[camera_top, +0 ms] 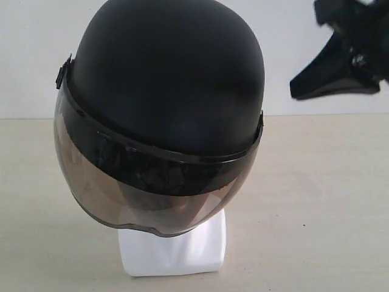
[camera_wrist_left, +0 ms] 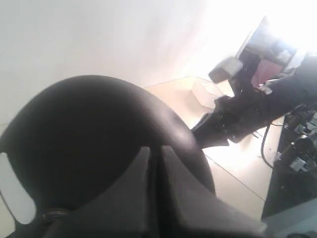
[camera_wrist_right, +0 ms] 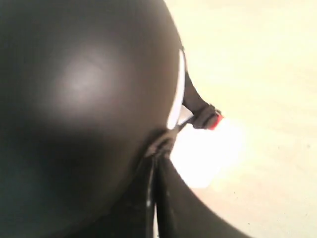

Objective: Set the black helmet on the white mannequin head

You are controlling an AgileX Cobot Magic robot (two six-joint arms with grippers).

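The black helmet (camera_top: pixel 170 73) sits over the white mannequin head, whose blocky base (camera_top: pixel 173 249) shows below the smoky visor (camera_top: pixel 146 194); the face is hidden. My right gripper (camera_top: pixel 299 88) hangs shut at the upper right, apart from the helmet. Seen from the right wrist, its closed fingers (camera_wrist_right: pixel 157 163) point at the helmet's (camera_wrist_right: pixel 84 99) lower rim, near a strap with a red buckle (camera_wrist_right: pixel 210 119). In the left wrist view my left gripper (camera_wrist_left: pixel 154 151) is shut just short of the helmet's shell (camera_wrist_left: pixel 89 134), with nothing between the fingers. It is hidden in the exterior view.
The pale table (camera_top: pixel 316 201) runs back to a white wall (camera_top: pixel 30 55). From the left wrist I see the other arm (camera_wrist_left: pixel 252 109) beyond the helmet, with cables and equipment (camera_wrist_left: pixel 297 153) past the table's edge.
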